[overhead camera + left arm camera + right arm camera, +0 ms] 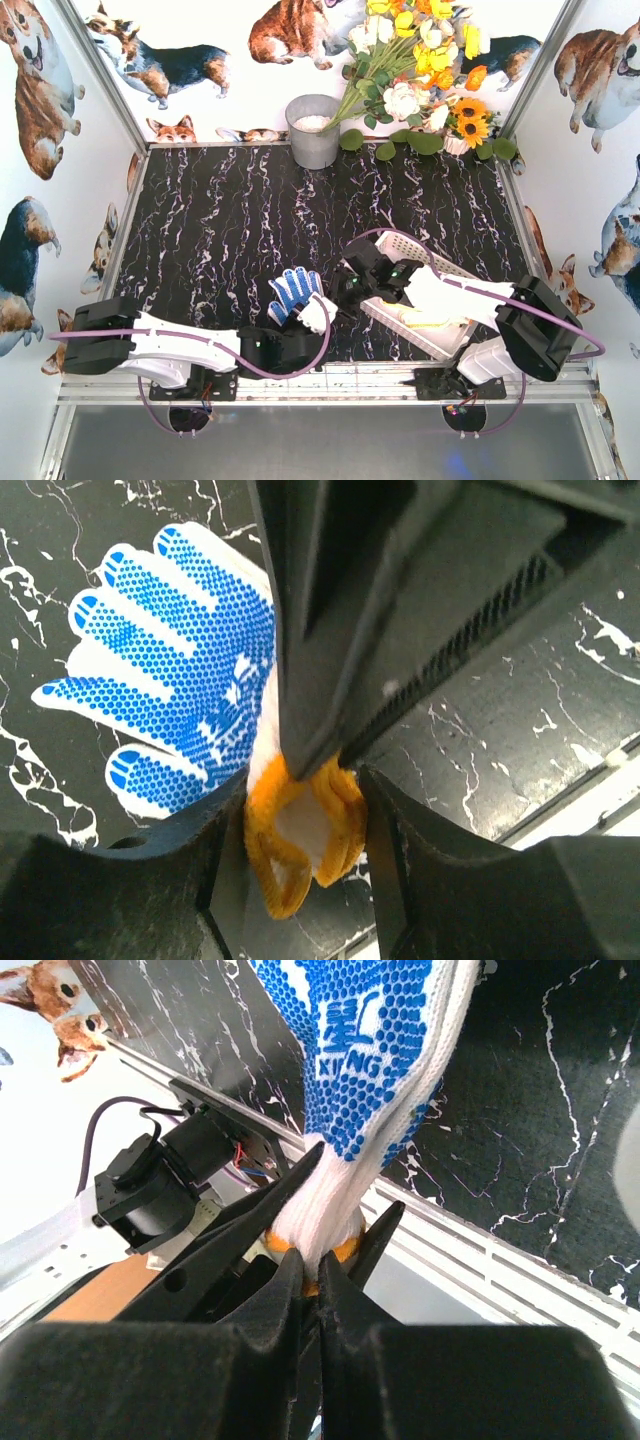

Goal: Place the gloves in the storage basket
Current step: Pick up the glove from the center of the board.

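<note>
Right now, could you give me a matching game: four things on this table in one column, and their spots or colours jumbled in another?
Things:
1 glove
2 basket
3 bucket
4 flowers

Descriptions:
A grey, middle of the far edge
B white and slotted, near right
C yellow and white, far right corner
D blue dots and an orange cuff, near middle

Pairs: 1-D, 2-B, 3-A, 4-C
</note>
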